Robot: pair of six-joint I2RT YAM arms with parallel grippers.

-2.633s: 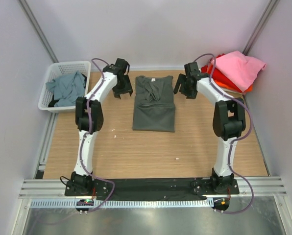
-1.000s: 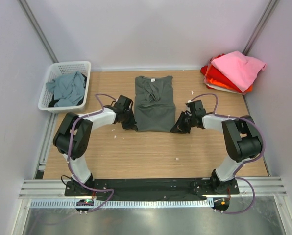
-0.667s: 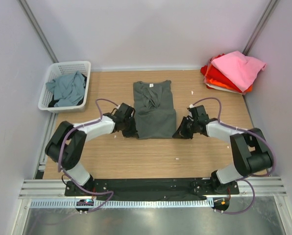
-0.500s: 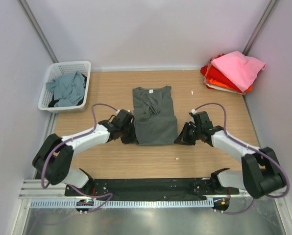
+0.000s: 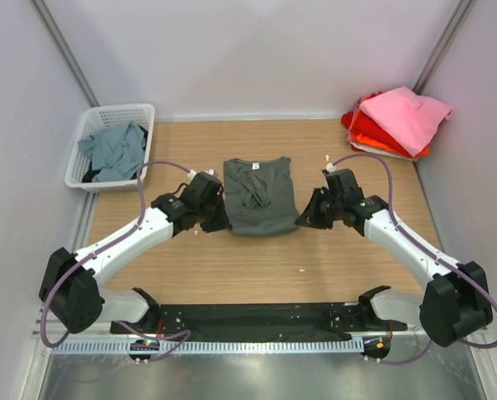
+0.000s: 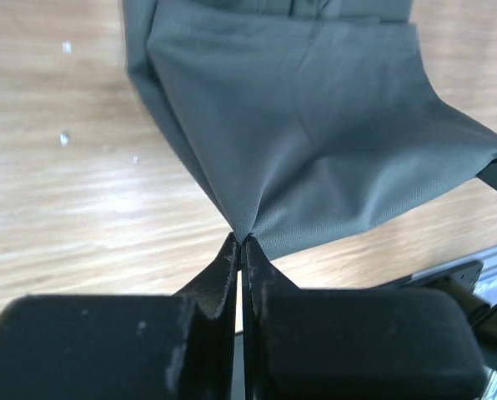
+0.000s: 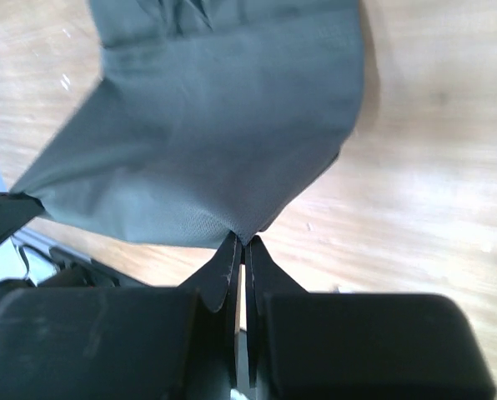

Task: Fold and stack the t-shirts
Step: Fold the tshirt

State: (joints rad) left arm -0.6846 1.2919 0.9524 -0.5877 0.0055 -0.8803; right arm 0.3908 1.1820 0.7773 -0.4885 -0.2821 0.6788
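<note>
So, progress: part way, my guess. The grey shirt point(image 5: 258, 196) is mid-fold, with the sleeves tucked in and the bottom half not yet folded over.
Done pile: pink shirt point(image 5: 407, 112) on top of red and orange shirts point(image 5: 367, 133), folded in the far right corner of the table point(image 5: 257, 267).
Left to do: bring the grey shirt's near hem up to the collar and move it to the pile. Then the blue-grey shirt point(image 5: 115, 150), crumpled in the white basket point(image 5: 115, 110) at far left, with something dark under it that I can't make out.
Grey shirt place: middle of the table, between my two arms, collar at the far end.
Grey shirt look: narrow oblong with bunched creases across the chest. The near hem is raised off the wood and the cloth tents up to two pinch points.
My left gripper point(image 5: 218, 223): fingers pressed together on the near left hem corner. The wrist view shows the cloth running to a point right at the tips.
My right gripper point(image 5: 303, 218): same thing, clamped on the near right hem corner.
Hem between grips: sags a bit, not taut.
</note>
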